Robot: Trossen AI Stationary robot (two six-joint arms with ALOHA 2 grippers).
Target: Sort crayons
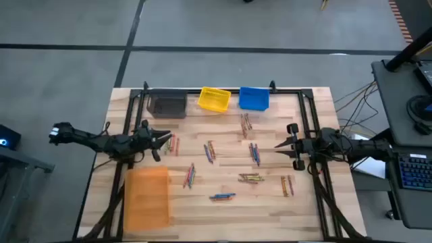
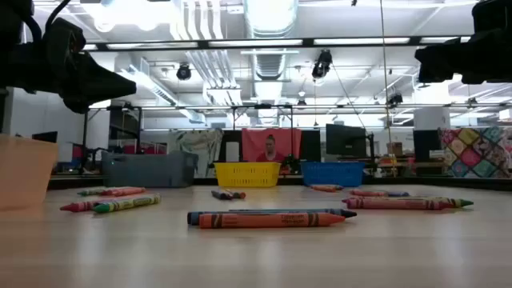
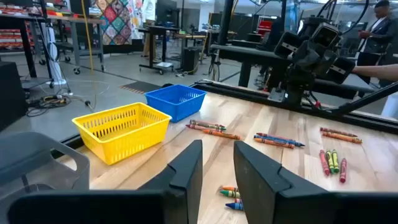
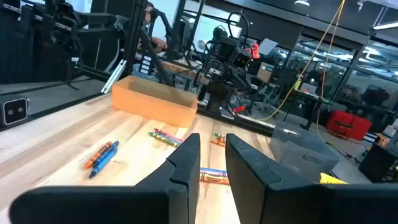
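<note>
Crayons lie flat on the wooden table in small scattered groups: near the left gripper (image 1: 174,143), in the middle (image 1: 210,151), farther back (image 1: 246,123), and toward the near edge (image 1: 222,196). In the low view a blue and an orange crayon (image 2: 272,218) lie nearest. My left gripper (image 1: 165,140) hovers above the table's left part, pointing right, open, with nothing between its fingers (image 3: 217,146). My right gripper (image 1: 280,144) hovers above the right part, pointing left, open and holding nothing (image 4: 212,138). Both are clear of the crayons.
Along the far edge stand a grey bin (image 1: 167,105), a yellow bin (image 1: 214,98) and a blue bin (image 1: 254,98). An orange bin (image 1: 147,197) stands at the near left. A black frame (image 1: 307,115) runs along the table's sides and back.
</note>
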